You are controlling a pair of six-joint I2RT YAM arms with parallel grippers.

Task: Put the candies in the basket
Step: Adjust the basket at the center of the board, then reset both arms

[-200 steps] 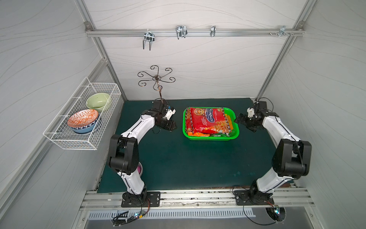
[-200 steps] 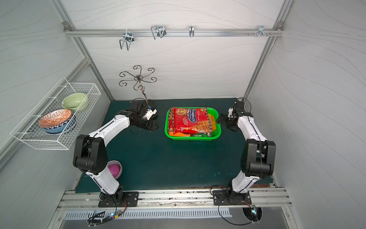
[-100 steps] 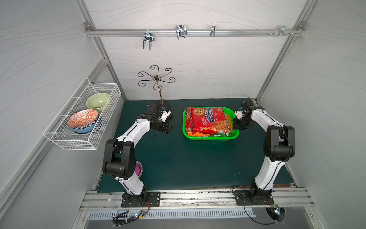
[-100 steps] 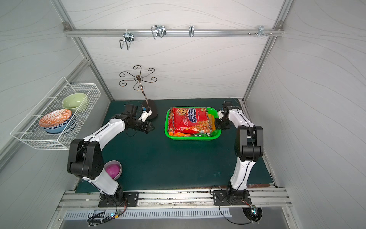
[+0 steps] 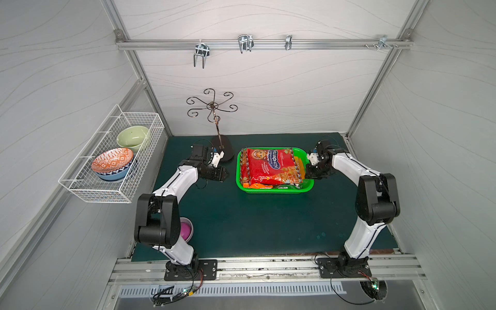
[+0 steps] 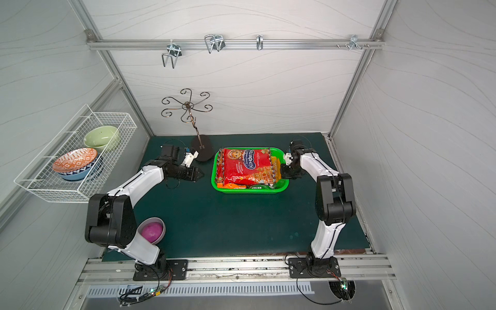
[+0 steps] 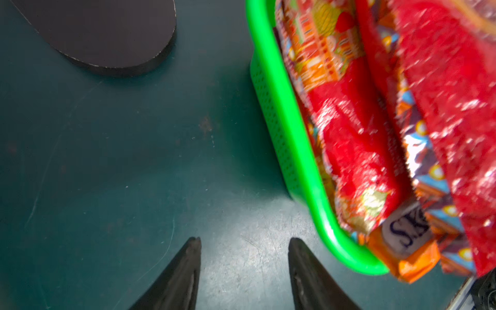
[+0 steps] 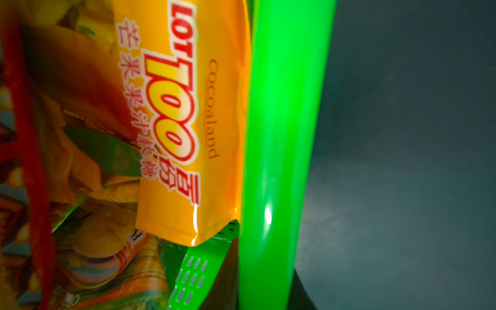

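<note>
All candies [image 5: 268, 166] in basket [image 5: 257, 190]; right gripper [image 5: 308, 172] clenched on rim; left gripper [image 5: 226, 175] released, beside basket.

My left fingers [image 7: 179, 279] were black, the mat [image 5: 255, 222] dark teal. Mid-frame, the perforated basket [image 5: 268, 190] was bright green, its top bag [image 5: 264, 171] red with a blue oval.

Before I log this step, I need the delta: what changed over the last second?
The right tool swung in to the bright green perforated plastic basket and closed on its rim. The left tool stays open and empty beside it; the crinkly plastic candy bags remain inside.
</note>
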